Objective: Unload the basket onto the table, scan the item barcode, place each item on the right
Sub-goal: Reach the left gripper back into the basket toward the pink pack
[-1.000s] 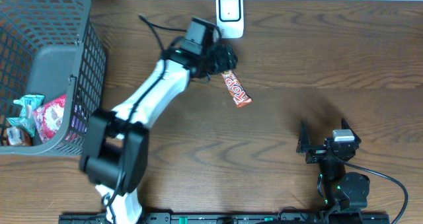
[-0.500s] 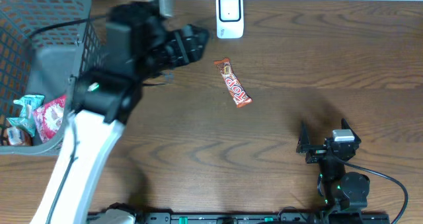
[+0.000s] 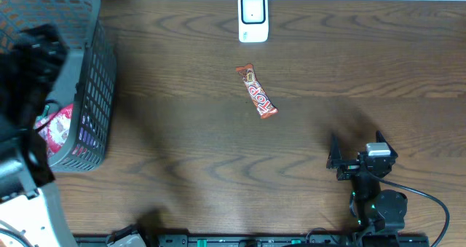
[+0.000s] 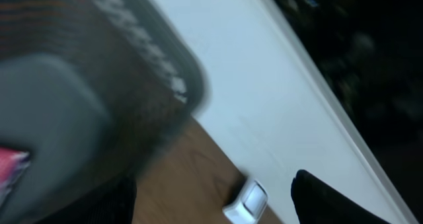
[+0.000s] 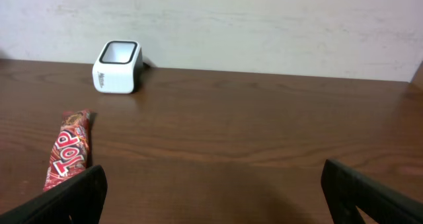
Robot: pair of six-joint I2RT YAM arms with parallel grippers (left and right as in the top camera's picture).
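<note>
We see one candy bar (image 3: 257, 91) on the table (image 3: 364, 72) near the scanner (image 3: 253, 17); left claw (image 4: 211, 207) open above the basket (image 3: 100, 65), where items remain; right claw (image 5: 217, 201) open, idle.

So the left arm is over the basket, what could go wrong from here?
The left fingers are open above the basket; reaching in, they could snag the mesh. The pink packet lies beside another wrapper, so a grab might take two. The candy bar lies on the table near the scanner; the next item brought there might knock it.
</note>
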